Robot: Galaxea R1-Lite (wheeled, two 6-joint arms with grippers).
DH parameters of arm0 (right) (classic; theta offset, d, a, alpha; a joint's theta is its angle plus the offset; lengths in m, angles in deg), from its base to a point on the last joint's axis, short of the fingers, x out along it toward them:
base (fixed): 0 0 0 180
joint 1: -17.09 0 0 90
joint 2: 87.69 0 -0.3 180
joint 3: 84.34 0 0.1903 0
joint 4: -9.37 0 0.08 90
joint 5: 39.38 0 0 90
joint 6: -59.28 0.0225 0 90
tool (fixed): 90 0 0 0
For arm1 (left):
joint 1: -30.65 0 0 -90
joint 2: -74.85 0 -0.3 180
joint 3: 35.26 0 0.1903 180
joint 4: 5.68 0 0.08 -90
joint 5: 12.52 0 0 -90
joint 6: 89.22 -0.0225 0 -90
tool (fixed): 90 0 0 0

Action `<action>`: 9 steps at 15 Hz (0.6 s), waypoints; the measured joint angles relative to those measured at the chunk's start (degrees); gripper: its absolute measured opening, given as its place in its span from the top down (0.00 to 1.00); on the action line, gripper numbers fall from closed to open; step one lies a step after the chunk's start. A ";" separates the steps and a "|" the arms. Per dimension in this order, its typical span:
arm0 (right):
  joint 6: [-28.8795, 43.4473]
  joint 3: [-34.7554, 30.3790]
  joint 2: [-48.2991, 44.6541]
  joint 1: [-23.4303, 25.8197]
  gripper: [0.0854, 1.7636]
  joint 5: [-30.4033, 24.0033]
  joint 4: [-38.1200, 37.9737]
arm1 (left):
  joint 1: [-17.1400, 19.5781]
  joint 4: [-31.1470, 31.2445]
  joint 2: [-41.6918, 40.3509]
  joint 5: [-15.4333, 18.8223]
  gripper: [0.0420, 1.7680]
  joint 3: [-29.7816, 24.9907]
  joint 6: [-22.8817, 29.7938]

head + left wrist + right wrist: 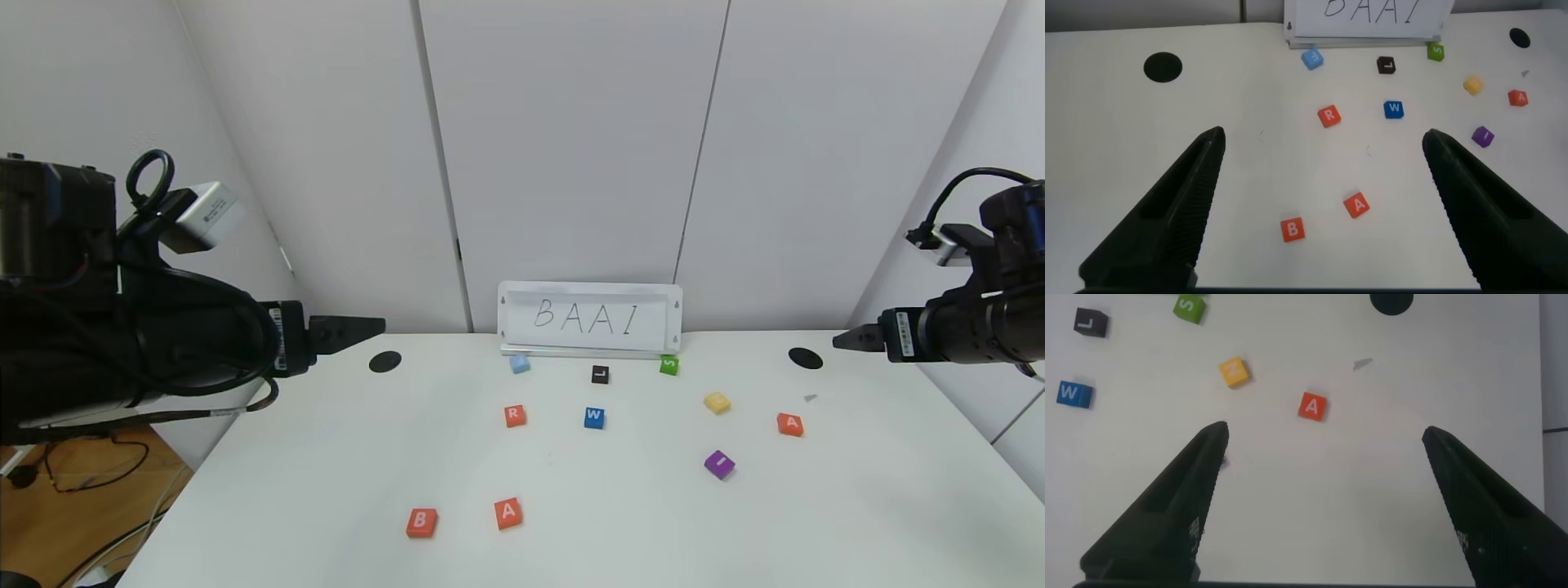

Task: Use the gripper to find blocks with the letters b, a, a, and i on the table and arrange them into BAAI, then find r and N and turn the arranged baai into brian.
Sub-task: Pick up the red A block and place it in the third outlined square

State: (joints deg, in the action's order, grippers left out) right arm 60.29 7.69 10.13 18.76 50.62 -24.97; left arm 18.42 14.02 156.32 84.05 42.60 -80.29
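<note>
On the white table (326, 490) lie the blocks: an orange-red B (420, 523) and A (508, 514) near the front, a second A (789, 425) at the right, and the purple I (719, 465). The orange-red r (514, 416) sits mid-table, and the yellow N (717, 403) lies right of centre. My left gripper (371, 327) hovers high at the left, open and holding nothing; its wrist view shows B (1293, 229) and A (1356, 205) far below. High at the right, my right gripper (845, 340) is open too, with the A (1311, 407) beneath it.
A white sign reading BAAI (589, 318) stands at the table's back. Before it lie a light blue tile (519, 364), a dark L (600, 374), a green S (669, 365) and a blue W (593, 417). Two black holes (384, 361) (805, 358) flank them.
</note>
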 joint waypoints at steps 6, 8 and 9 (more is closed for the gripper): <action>0.95 -0.06 0.41 0.17 0.03 0.18 -0.09 | 5.25 -3.96 1.94 4.12 0.03 -0.02 -0.88; 1.45 -0.20 0.67 0.17 0.03 0.89 -0.09 | 5.40 -3.91 2.40 4.16 0.03 -0.28 -1.34; 1.45 -0.24 1.05 0.15 0.03 2.27 -0.06 | 5.42 -3.90 2.55 4.18 0.03 -0.35 -1.51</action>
State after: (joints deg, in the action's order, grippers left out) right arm 61.74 7.44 11.17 18.91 52.88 -25.03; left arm 23.84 10.12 158.87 88.23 42.24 -81.81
